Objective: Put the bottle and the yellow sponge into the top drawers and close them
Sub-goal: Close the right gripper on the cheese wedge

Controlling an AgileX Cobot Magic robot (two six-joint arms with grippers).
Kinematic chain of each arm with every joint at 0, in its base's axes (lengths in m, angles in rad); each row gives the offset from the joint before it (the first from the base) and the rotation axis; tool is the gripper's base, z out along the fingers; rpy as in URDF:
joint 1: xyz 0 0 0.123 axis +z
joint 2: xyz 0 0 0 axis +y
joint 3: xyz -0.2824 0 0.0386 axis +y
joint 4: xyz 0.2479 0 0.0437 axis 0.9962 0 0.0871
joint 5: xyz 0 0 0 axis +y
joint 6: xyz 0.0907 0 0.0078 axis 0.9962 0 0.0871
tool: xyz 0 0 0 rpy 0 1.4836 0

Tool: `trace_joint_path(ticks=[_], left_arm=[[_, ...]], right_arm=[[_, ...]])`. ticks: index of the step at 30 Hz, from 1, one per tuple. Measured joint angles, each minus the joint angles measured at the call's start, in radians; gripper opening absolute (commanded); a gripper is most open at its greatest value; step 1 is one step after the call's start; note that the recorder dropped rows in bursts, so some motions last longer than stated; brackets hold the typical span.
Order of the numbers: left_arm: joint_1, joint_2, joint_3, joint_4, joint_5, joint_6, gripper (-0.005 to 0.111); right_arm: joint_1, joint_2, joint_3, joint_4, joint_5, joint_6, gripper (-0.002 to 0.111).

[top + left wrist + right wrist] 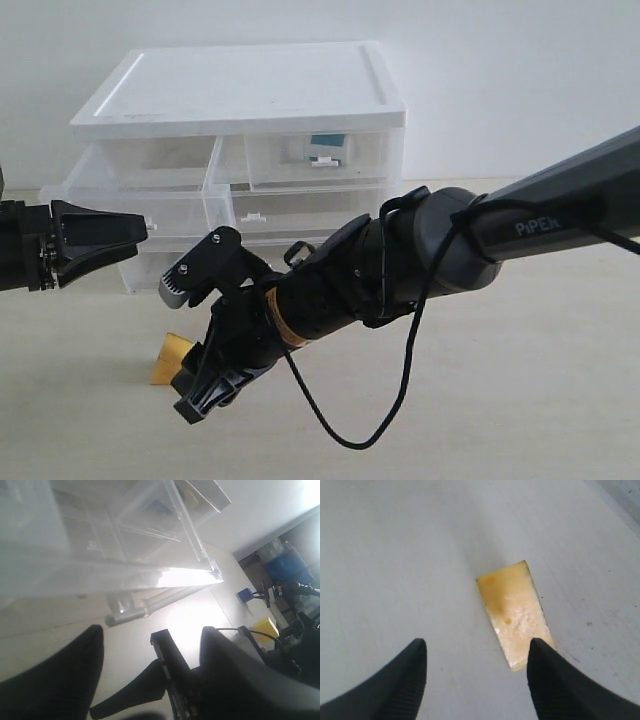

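The yellow sponge (512, 612) lies flat on the table, a pale wedge with small orange spots. My right gripper (477, 642) hangs open just above it, and the sponge's near end lies below the fingertips. From outside, the right gripper (195, 392) reaches across to the left, half covering the sponge (167, 358). The left top drawer (110, 208) stands pulled out. My left gripper (140, 236) is open and empty at its white tab handle (125, 616). The bottle (325, 145) lies inside the right top drawer (365, 158), which looks shut.
The white-topped cabinet (240, 85) stands at the back against the wall, with a full-width drawer (300, 212) under the top pair. The right arm (440, 245) crosses in front of the cabinet, and a black cable (405, 380) loops down from it to the table.
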Motion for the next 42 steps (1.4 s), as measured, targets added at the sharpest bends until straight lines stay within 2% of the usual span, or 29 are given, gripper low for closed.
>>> trace_joint_path(ticks=[18, 40, 42], left_arm=[[0.036, 0.0, 0.0, 0.024, 0.0, -0.01, 0.054], [0.036, 0.0, 0.0, 0.052, 0.0, -0.026, 0.054], [0.036, 0.0, 0.0, 0.052, 0.0, -0.026, 0.054]], right_arm=[[0.0, 0.022, -0.047, 0.129, -0.004, -0.149, 0.053], [0.0, 0.188, -0.159, 0.146, 0.018, -0.16, 0.052], [0.0, 0.196, -0.16, 0.147, 0.021, -0.163, 0.05]])
